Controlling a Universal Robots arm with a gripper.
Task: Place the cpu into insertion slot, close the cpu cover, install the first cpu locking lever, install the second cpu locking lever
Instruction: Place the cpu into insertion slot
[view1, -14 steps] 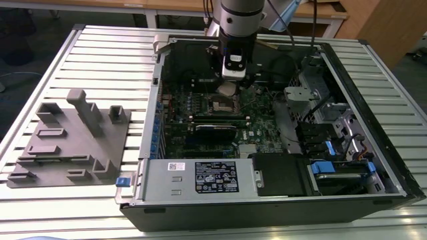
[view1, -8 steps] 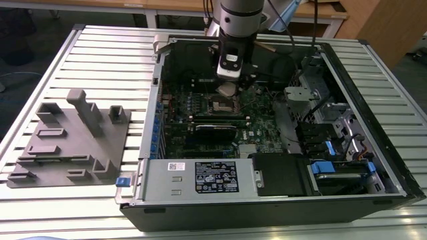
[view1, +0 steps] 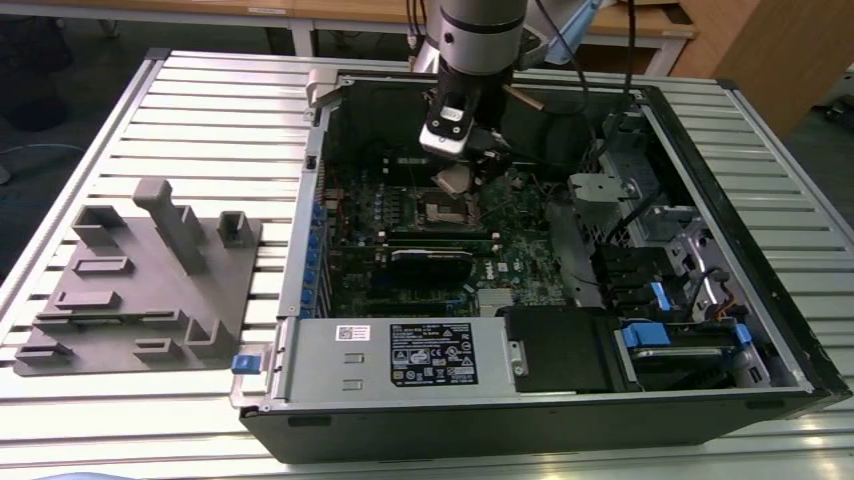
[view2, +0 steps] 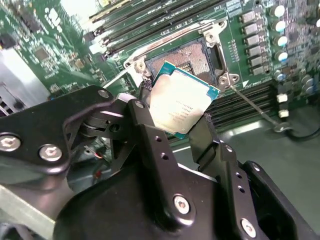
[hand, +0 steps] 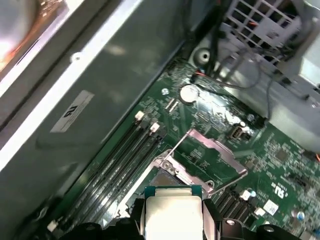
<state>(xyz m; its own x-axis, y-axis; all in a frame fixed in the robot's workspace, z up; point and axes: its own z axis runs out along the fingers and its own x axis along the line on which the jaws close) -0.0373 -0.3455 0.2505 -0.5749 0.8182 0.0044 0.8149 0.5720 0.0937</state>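
My gripper (view1: 461, 170) is shut on the cpu (view2: 182, 102), a small square chip with a silver-grey top and a green edge. The two black fingers (view2: 145, 125) clamp opposite edges of it. The chip hangs tilted just above the insertion slot (view2: 192, 57), a square socket with a dark centre on the green motherboard (view1: 400, 190). In the first wrist view the cpu (hand: 172, 210) sits just short of the slot (hand: 165, 177), apart from it. The cpu cover (hand: 212, 152) stands swung open beyond the slot. A thin wire locking lever (view2: 250, 105) sticks out beside the socket.
The motherboard lies inside an open computer case (view1: 747, 250) on a slatted metal table (view1: 200, 100). Long black memory slots (hand: 125, 155) run beside the socket. A power supply (view1: 394, 350) fills the case's front, drive bays (view1: 667, 300) the exterior view's right. A grey fixture (view1: 140, 280) stands at its left.
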